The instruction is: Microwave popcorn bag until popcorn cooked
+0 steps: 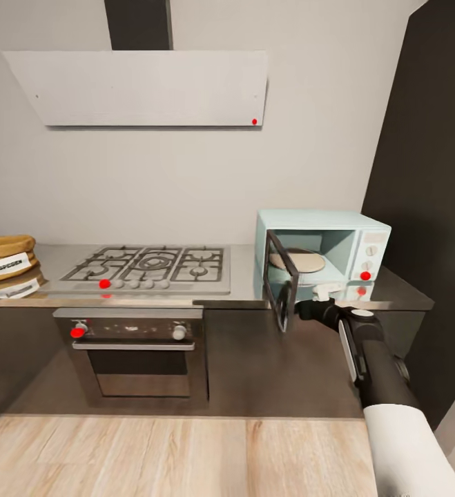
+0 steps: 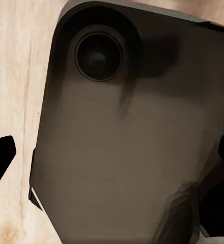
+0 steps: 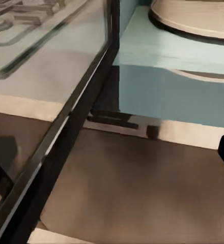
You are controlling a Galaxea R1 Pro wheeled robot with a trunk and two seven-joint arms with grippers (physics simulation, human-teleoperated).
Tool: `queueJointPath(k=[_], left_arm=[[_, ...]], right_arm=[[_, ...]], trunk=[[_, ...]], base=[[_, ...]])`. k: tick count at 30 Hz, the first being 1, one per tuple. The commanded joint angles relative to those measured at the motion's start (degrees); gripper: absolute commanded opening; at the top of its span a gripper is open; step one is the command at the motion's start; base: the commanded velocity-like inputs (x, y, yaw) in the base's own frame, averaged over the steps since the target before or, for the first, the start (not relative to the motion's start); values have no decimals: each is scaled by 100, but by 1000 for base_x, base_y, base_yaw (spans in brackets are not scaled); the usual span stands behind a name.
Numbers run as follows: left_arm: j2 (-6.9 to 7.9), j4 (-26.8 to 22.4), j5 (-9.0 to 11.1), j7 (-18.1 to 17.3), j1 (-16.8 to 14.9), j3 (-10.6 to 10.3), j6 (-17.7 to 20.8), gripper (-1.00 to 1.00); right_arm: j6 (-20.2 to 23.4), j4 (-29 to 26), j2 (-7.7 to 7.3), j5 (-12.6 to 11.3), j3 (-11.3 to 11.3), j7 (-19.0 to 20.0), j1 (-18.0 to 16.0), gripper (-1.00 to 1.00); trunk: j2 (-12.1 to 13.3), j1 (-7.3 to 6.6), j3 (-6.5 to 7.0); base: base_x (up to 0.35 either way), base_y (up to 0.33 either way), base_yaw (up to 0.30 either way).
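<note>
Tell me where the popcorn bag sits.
In the head view, the popcorn bag rests on the countertop at far left, beside the gas hob.

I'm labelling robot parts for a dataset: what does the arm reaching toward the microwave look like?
The right arm has a white tubular forearm, then a black segment with a pale strip along its side and a white ring near the wrist. It ends in the black right gripper.
</note>
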Motion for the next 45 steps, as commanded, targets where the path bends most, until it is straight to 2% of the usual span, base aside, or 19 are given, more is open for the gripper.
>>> queueJointPath(k=[1,3,7,9,11,12,13,14,16,19,22,24,25,27,29,31,32,36,45], left_arm=[[-1,2,28,4,-5,1,-4,100],[0,2,27,4,-6,1,-4,100],[0,2,29,4,-5,1,-4,100],[0,2,33,4,-4,3,-4,100],[0,2,35,4,-4,8,-4,100],[0,2,35,4,-4,9,-4,100],[0,2,36,4,-5,9,-4,100],[0,2,36,4,-6,10,-4,100],[0,2,36,5,-5,10,-4,100],[0,2,36,9,-5,10,-4,100],[0,2,37,12,-6,10,-4,100],[0,2,43,13,-6,12,-4,100],[0,2,44,13,-6,14,-4,100],[-1,2,44,13,-5,15,-4,100],[-3,2,44,13,-6,15,-4,100],[-1,2,44,13,-6,12,-4,100],[0,2,45,13,-2,11,-4,100],[0,2,45,13,-4,11,-4,100],[0,2,45,13,-5,10,-4,100]], right_arm=[[59,-4,10,-86,13,90,-3,100],[57,2,4,-98,-1,90,-3,100],[51,8,-7,-105,-360,84,-3,100],[60,15,-236,-101,-687,82,-3,100],[64,256,-664,-73,-1089,82,-3,100],[62,644,-889,-63,-1235,82,-3,100],[40,1338,-1194,-54,-1359,82,-3,100],[16,1884,-1388,-49,-1401,82,-3,100],[-15,2742,-1581,-39,-1431,52,-3,100],[-304,4005,-1689,229,-1444,-199,-3,100],[-1730,6037,-1874,660,-1439,-406,-3,100],[-2623,6885,-1867,782,-1411,-608,142,100],[-2879,7029,-1850,817,-1402,-669,465,100],[-3149,7134,-1836,853,-1399,-731,1320,100],[-3599,7162,-1822,855,-1395,-761,1907,100],[-3862,7168,-1740,849,-1394,-811,2182,100],[-3962,7170,-1585,846,-1397,-920,2293,100],[-4074,7171,-1327,859,-1393,-1352,2500,100],[-4144,7180,-1300,930,-1391,-1414,2520,100]], trunk=[[-3,0,-7],[-3,0,-7],[-3,0,-7],[-3,0,-7],[-3,0,-7],[-3,0,-7],[-3,0,-7],[-3,0,-7],[-3,0,-7],[-3,0,-7],[-3,0,-7],[-3,0,-7],[-3,0,-7],[-3,0,-7],[-3,0,-7],[-3,0,-7],[-3,0,-7],[-3,0,-7],[-3,0,-7]], base=[[0,251,0],[0,181,0],[0,30,0],[0,3,0],[0,1,0],[0,0,0],[0,0,0],[0,0,0],[0,0,0],[0,0,0],[0,0,0],[0,0,0],[0,0,0],[0,0,0],[0,0,0],[0,0,0],[0,0,0],[0,0,0],[0,0,0]])
